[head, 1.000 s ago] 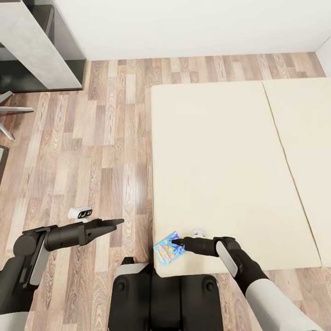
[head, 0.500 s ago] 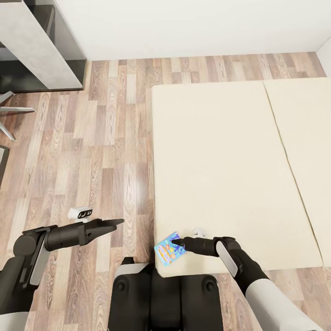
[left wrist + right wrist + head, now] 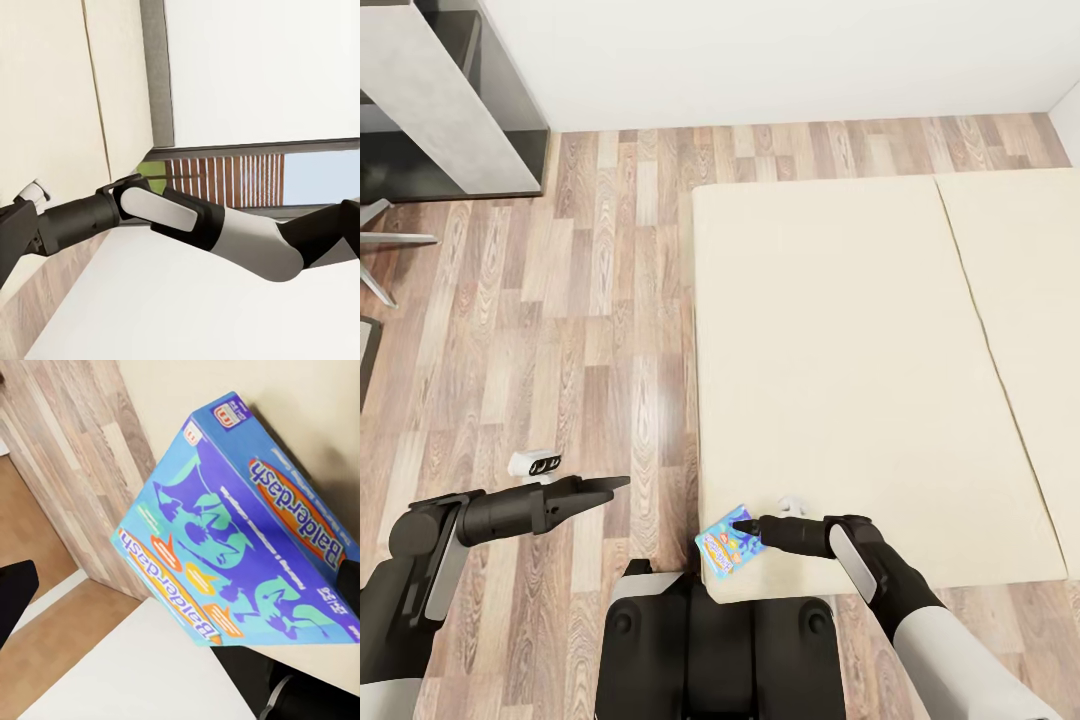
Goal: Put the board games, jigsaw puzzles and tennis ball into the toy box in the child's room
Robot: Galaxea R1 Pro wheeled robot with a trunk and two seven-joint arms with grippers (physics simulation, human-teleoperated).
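The small blue flat rectangular board game box [image 3: 727,547], printed with orange and teal shapes and the word Balderdash, sits at the near left corner of the wide cream mattress of the bed [image 3: 840,340], tilted so one corner reaches toward the mattress edge. In the right wrist view the same box [image 3: 247,532] shows close up, standing on edge at an angle over the cream surface, with wood planks and a white panel beside it.

The right gripper [image 3: 745,527] reaches leftward across the near edge of the bed from a bent black and white forearm, its dark tip touching the box's right side. Whether its fingers clamp the box or merely press against it cannot be told.

The left gripper [image 3: 610,485] hangs over the wood plank floor [image 3: 580,330] just left of the bed, held out horizontally from a folded elbow and pointing toward the bed; its fingers are spread wide apart with nothing between them.

A seam divides the mattress into two parts toward its far right side. A grey-sided piece of furniture [image 3: 450,100] stands at the far left corner of the room against the white wall [image 3: 780,60].
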